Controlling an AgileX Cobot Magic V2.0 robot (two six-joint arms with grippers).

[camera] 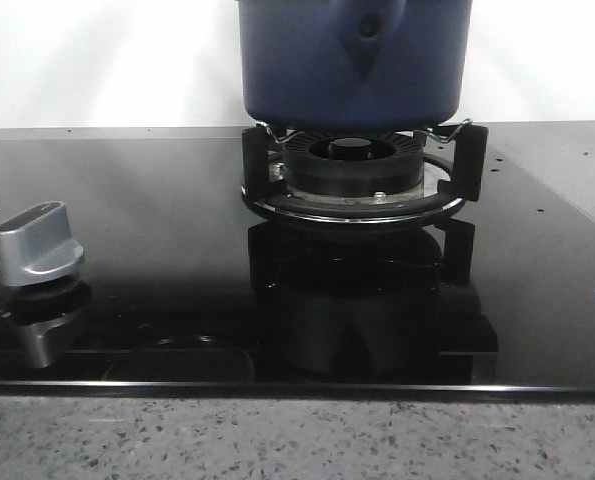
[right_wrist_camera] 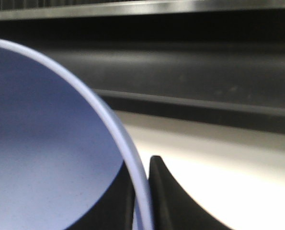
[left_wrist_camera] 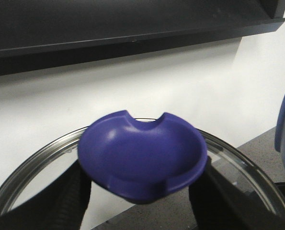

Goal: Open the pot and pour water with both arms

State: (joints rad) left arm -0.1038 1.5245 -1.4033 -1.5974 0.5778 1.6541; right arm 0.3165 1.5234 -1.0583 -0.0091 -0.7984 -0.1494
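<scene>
On the glossy black glass cooktop [camera: 157,250], at about nine o'clock in the front view, stands a brushed silver control knob [camera: 39,243], its reflection showing in the glass beneath it. A speckled grey stone table [camera: 277,440] edge runs along six o'clock. Right of centre sits the round black gas burner [camera: 355,160] inside its chrome ring, with black pan-support prongs [camera: 261,158] on either side. Directly over it, at twelve o'clock, is the large round dark blue pot [camera: 307,60] with straight glossy sides and a pointed blue handle mount carrying a dark rivet; it rests on the prongs. No arm shows in this view.

In the left wrist view the left hand [left_wrist_camera: 140,191] is closed on a dark blue, dish-shaped lid knob [left_wrist_camera: 140,158] with a notch in its far edge; one ribbed black finger [left_wrist_camera: 68,201] lies on each side of it. The knob belongs to a round glass lid with a steel rim [left_wrist_camera: 32,167], held up in front of a white wall [left_wrist_camera: 132,86]. A sliver of blue vessel shows at three o'clock.

In the right wrist view the right hand [right_wrist_camera: 142,201] pinches the pale rim of a separate blue vessel, a dark finger [right_wrist_camera: 168,201] pressed outside the wall and another inside, the pale blue interior filling nine o'clock.
</scene>
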